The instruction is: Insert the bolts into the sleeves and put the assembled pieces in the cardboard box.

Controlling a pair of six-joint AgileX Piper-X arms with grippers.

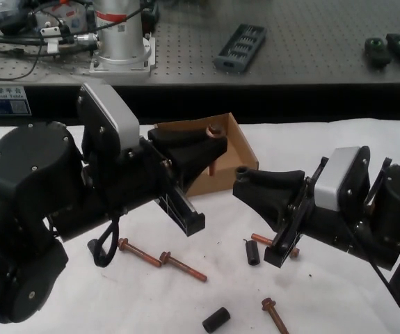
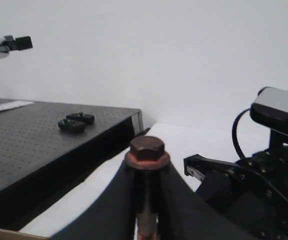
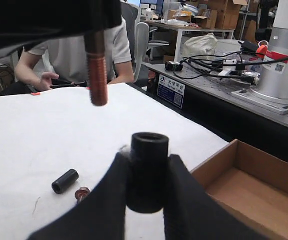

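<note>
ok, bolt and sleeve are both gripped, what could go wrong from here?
1. The bolt tip hangs off to one side of the sleeve bore in the right wrist view; it may hit the rim and jam.
2. The left gripper pinches the bolt just under its head, so a rim strike might tilt it.
</note>
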